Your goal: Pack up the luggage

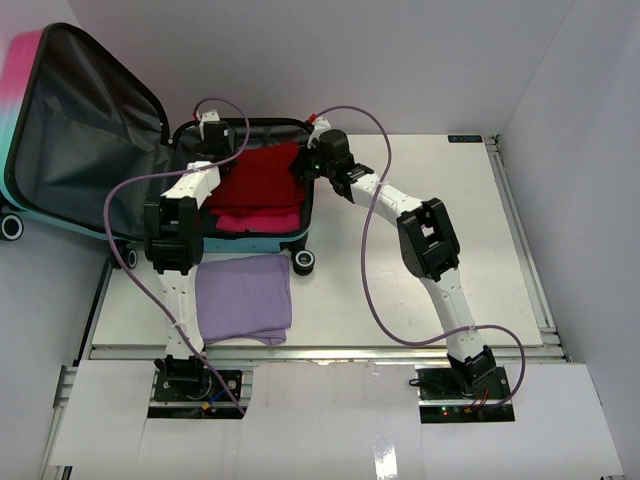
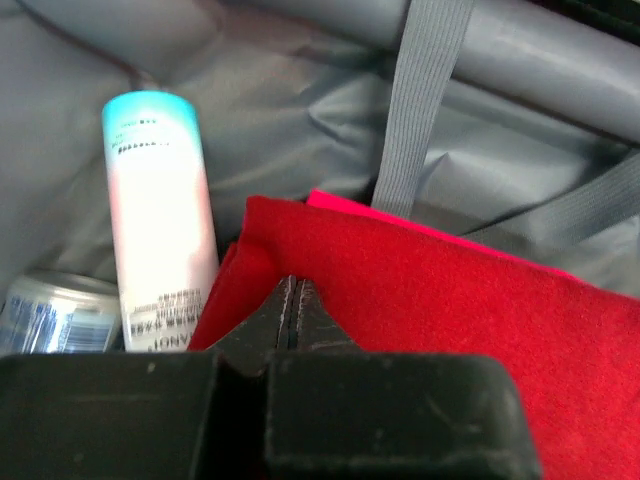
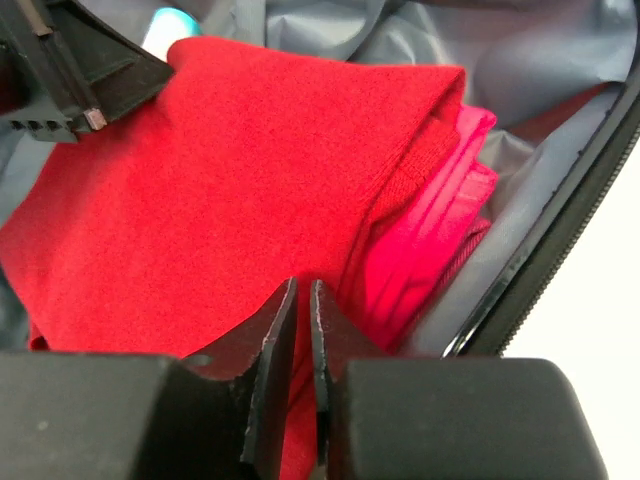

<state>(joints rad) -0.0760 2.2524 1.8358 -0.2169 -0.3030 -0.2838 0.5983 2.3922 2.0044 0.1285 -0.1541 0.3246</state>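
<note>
1. Top external view: the luggage [image 1: 250, 243] lies open at the far-left corner of the table [image 1: 450, 230]. Its lid stands up past the left edge.
   - A red folded cloth [image 1: 260, 180] sits on a pink garment [image 1: 255, 222] inside the lower shell.
   - A purple folded cloth [image 1: 243, 298] waits on the table near the left edge, just in front of the case.
   - The left gripper [image 1: 212, 128] is at the cloth's far-left corner and the right gripper [image 1: 312, 142] at its far-right corner. The step looks like settling the red cloth flat.

2. Left wrist view: the left gripper [image 2: 292, 300] has its jaws pressed together at the corner of the red cloth [image 2: 430, 310].
   - Whether fabric is caught between them cannot be told.
   - A white tube with a teal cap [image 2: 160, 220] and a drinks can [image 2: 55, 310] lie just beside that corner, and a grey strap [image 2: 420, 100] crosses the lining behind.
   - The corner should be lowered short of the tube, so neither it nor the can is rolled or buried.

3. Right wrist view: the right gripper [image 3: 303, 300] is closed to a thin slit over the folded edge of the red cloth [image 3: 220, 170], apparently pinching it.
   - The pink garment [image 3: 430, 230] pokes out below, close to the zip rim [image 3: 560, 230].
   - Both arms should probably let go together, keeping the fold square and clear of the zip, so the purple cloth can stack evenly.
</note>
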